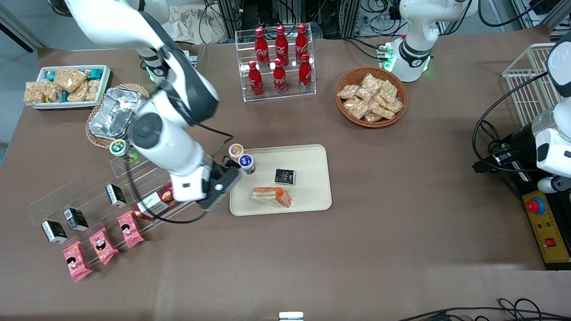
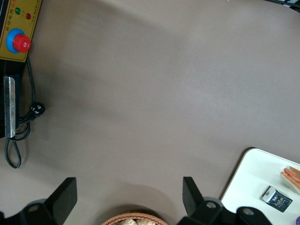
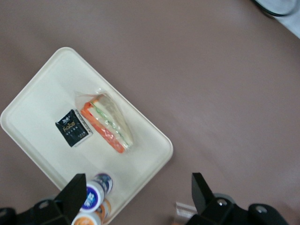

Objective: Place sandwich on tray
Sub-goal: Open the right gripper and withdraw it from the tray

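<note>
The clear-wrapped triangular sandwich (image 1: 272, 197) lies on the cream-beige rectangular plastic tray (image 1: 312, 156). My end effector (image 3: 137, 194) hangs wide open and empty nearby; I judge only retreating remains.

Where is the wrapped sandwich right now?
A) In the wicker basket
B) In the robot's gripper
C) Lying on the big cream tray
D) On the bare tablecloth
C: the sandwich lies flat on the tray, near a small black packet, while the gripper hangs open above the tray's edge, holding nothing.
</note>
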`<move>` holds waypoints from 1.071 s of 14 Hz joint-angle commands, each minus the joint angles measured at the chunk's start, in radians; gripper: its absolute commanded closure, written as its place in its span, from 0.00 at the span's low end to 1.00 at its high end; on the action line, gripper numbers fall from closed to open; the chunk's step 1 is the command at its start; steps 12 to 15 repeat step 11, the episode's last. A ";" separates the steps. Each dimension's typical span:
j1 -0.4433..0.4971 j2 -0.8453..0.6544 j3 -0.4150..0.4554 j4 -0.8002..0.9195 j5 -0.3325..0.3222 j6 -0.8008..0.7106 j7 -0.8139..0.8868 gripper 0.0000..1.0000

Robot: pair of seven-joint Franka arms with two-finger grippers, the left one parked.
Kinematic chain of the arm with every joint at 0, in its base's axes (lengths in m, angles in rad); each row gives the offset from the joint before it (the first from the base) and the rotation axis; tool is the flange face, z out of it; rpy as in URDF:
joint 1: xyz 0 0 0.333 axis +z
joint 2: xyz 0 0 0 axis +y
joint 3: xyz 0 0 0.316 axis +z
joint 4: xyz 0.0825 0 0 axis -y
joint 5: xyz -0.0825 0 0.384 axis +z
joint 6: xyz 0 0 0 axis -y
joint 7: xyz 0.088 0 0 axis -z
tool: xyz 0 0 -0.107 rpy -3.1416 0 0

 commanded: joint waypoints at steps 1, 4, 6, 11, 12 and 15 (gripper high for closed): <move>0.000 -0.086 -0.086 -0.022 0.034 -0.087 0.037 0.01; 0.000 -0.149 -0.196 -0.020 0.035 -0.221 0.037 0.01; 0.000 -0.170 -0.276 0.025 0.028 -0.331 0.037 0.01; -0.006 -0.172 -0.440 0.109 0.015 -0.502 0.039 0.01; -0.006 -0.172 -0.440 0.109 0.015 -0.502 0.039 0.01; -0.006 -0.172 -0.440 0.109 0.015 -0.502 0.039 0.01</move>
